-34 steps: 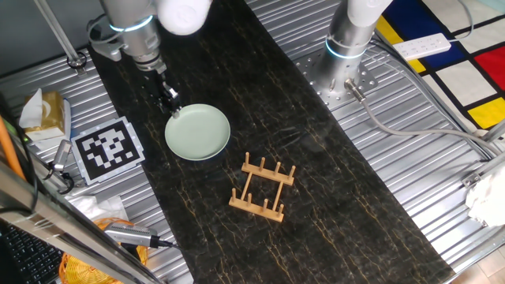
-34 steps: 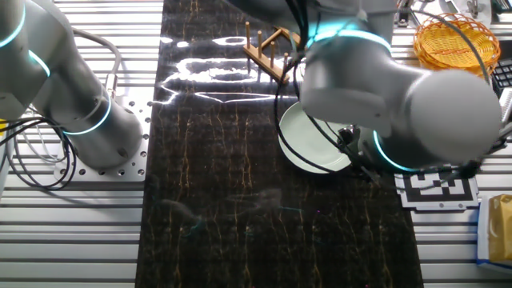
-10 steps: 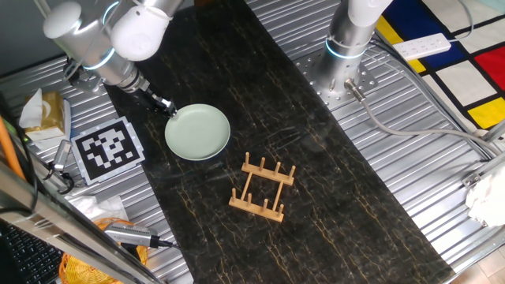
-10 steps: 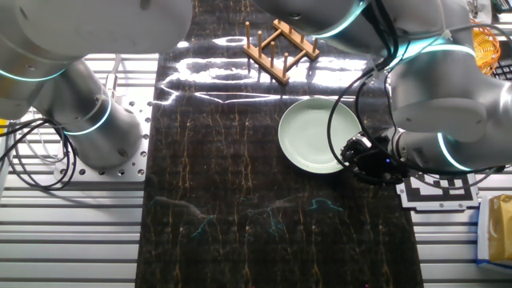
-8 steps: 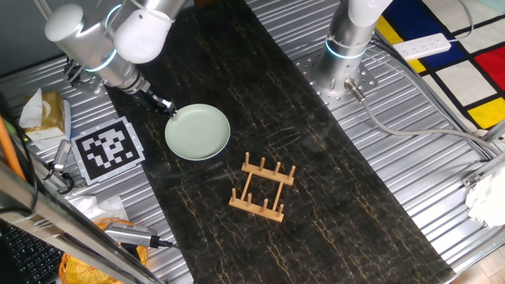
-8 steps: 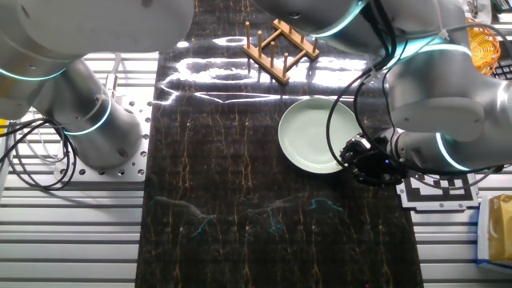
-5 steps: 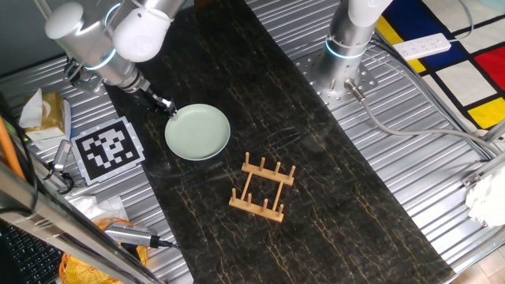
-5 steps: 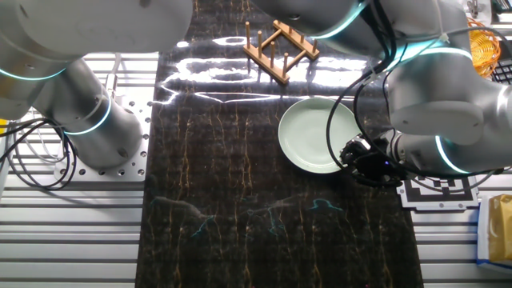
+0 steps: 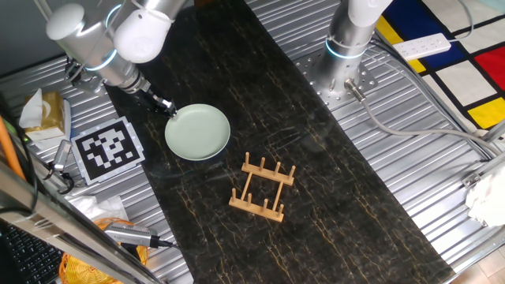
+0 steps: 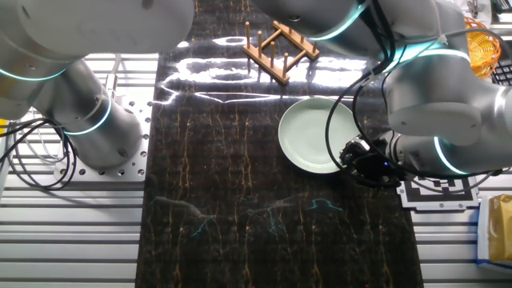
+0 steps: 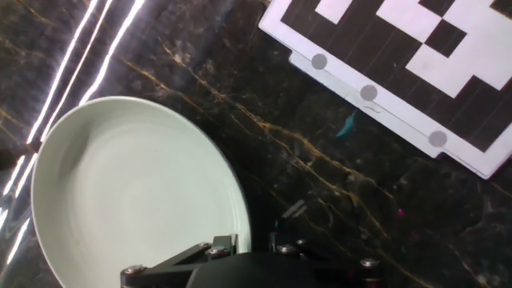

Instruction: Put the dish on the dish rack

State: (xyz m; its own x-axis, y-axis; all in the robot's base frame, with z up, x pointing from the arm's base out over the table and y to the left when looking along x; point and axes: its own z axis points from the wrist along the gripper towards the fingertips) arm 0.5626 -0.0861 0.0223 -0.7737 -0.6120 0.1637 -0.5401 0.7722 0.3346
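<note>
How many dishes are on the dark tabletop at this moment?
1. The only dish lies flat on the tabletop, apart from the dish rack, with the gripper at its rim. Nothing sits in the rack, and no other dish shows in any view.

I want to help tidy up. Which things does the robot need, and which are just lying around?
Needed: the dish, the dish rack, the gripper at the dish's rim.

Lying around: checkered marker board, wicker basket, power strip.
</note>
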